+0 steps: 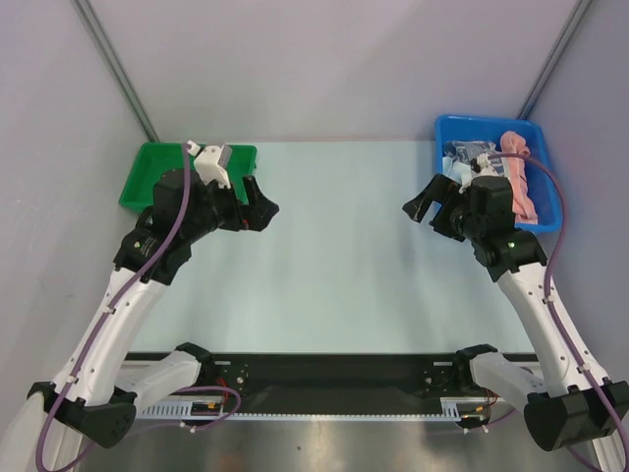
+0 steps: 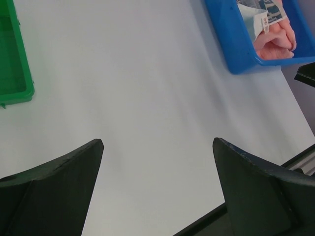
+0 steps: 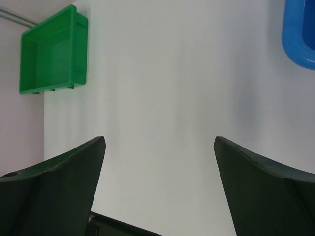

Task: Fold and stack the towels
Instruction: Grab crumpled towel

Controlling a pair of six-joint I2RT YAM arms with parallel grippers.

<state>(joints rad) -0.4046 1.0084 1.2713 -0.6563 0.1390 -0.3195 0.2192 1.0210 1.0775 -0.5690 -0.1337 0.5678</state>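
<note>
The towels lie bunched in a blue bin at the table's far right corner. A salmon-pink towel lies on the bin's right side and a white towel with blue-grey pattern on its left. The left wrist view shows the same pink towel and patterned towel inside the blue bin. My left gripper hovers open over bare table, beside the green bin. Just left of the blue bin, my right gripper also stands open, holding nothing.
A green bin sits at the far left corner with nothing visible inside. The pale table stretches between the two arms. Grey walls close in the back and sides. A black rail runs along the near edge.
</note>
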